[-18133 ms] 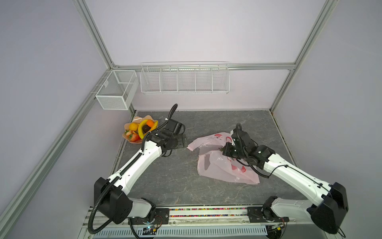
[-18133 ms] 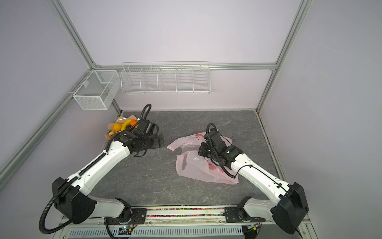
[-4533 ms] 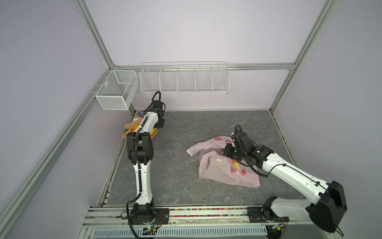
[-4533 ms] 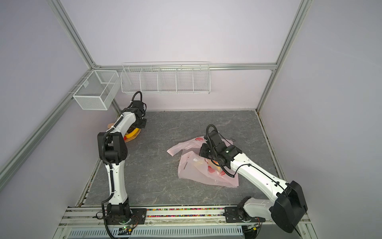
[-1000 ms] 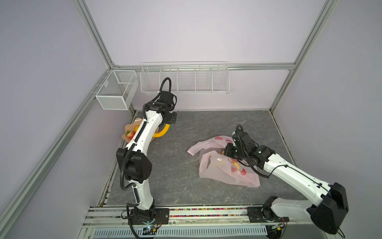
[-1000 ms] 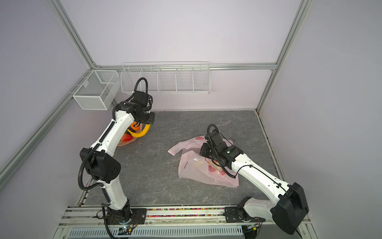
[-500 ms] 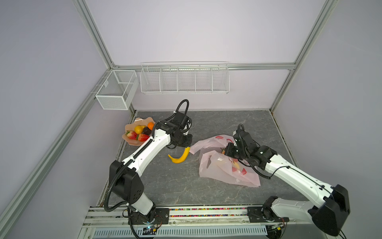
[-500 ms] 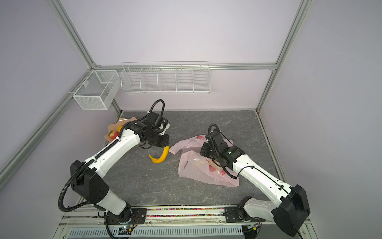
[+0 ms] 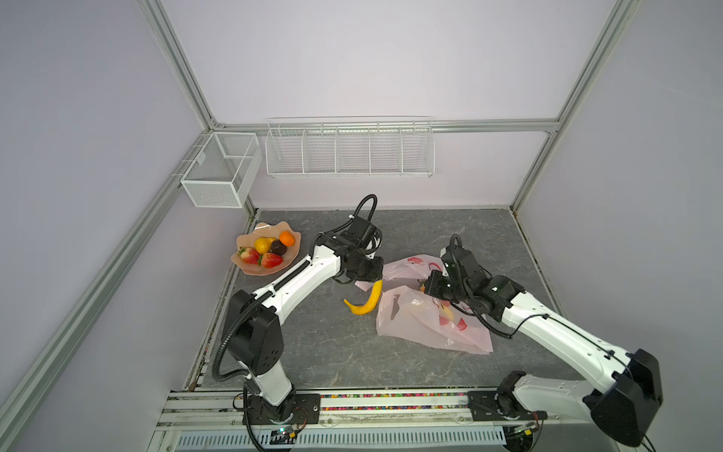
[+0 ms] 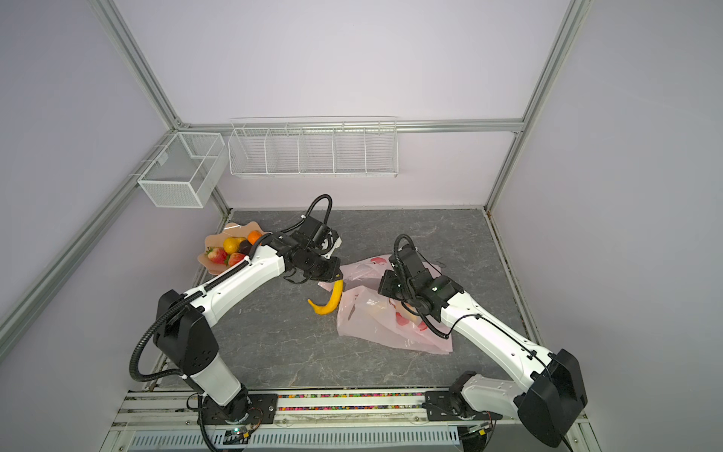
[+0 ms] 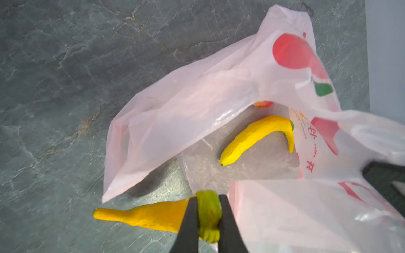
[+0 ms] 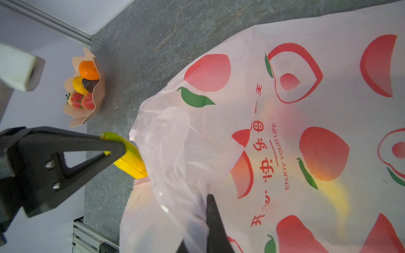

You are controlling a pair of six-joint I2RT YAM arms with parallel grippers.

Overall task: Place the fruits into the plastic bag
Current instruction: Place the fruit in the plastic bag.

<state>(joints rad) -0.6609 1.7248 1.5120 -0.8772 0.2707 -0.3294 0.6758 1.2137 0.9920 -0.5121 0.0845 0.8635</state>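
Left pincer (image 11: 208, 198): pressed onto the green stem end of a yellow banana (image 11: 142, 216); the fruit is pinched between both black fingers.
Held banana: seen in both top views (image 9: 367, 303) (image 10: 330, 303), hanging tilted, curved tip lowest, just beside the mouth of the plastic bag (image 9: 426, 332) and outside it. Contact of the tip with the bench (image 9: 332, 352) cannot be told.
Right pincer (image 9: 430, 289): pressed together on the upper film of the bag near its mouth; in the right wrist view one dark finger (image 12: 211, 210) is seen under crumpled pink film.
Plastic bag: laid on the grey bench in front of the right arm, pale pink, printed with red fruit shapes and text (image 12: 285, 131). The upper layer is held raised, so the mouth gapes toward the left arm (image 11: 197, 105).
Second banana (image 11: 258, 135): lying inside the bag, on its lower layer.
Dish (image 9: 250, 268): peach, wavy-edged, at the bench's far left corner, well apart from the bag.
Dish contents: yellow pear (image 9: 262, 244), orange (image 9: 286, 237), dark brown piece (image 9: 278, 246), two strawberries (image 9: 249, 255) (image 9: 271, 259), packed touching.
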